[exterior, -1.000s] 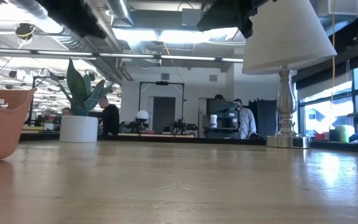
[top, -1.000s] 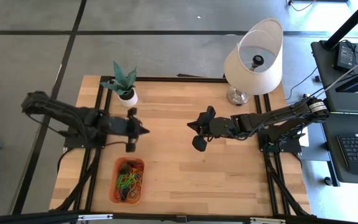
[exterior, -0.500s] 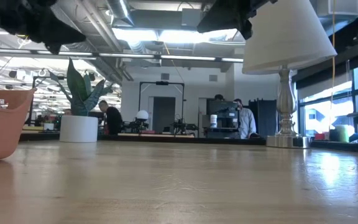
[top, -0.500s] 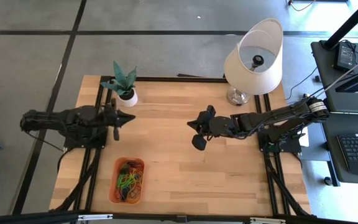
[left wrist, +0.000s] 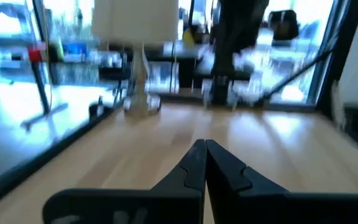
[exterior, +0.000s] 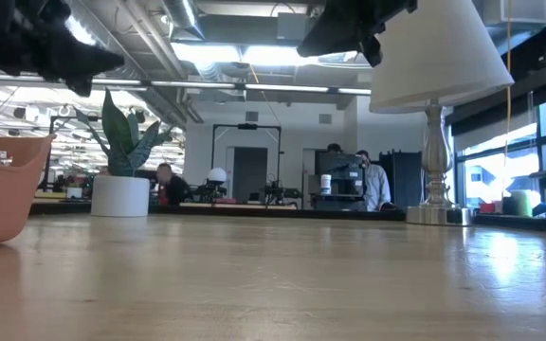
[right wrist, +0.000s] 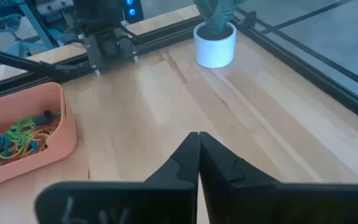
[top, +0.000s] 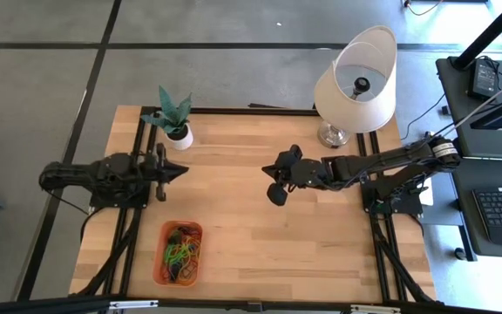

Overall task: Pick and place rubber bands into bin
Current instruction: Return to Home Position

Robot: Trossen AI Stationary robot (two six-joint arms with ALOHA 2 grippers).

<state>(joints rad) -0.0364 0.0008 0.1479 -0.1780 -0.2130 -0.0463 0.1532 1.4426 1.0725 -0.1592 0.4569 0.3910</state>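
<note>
The orange bin (top: 179, 252) sits near the table's near-left edge. Rubber bands (top: 181, 253) in green, yellow, orange and dark colours lie heaped inside it; they also show in the right wrist view as rubber bands (right wrist: 16, 140) inside the bin (right wrist: 59, 138). My left gripper (top: 184, 168) hovers shut above the table's left part, on the far side of the bin, pointing right. My right gripper (top: 266, 169) hovers shut over the table's middle, pointing left toward the left gripper. Both wrist views show fingertips closed together with nothing between them: left gripper (left wrist: 204, 145), right gripper (right wrist: 197, 135).
A white pot with a green plant (top: 178, 131) stands at the far-left corner. A lamp with a white shade (top: 356, 77) stands at the far-right. Bare wood lies between the grippers and to the right of the bin. People show in the room beyond in the low view.
My left gripper has drawn back from near the bin toward the table's left and far edges, and it has turned to point level. My right gripper has shifted slightly toward the far edge. The bin and the rubber bands have stayed still.
</note>
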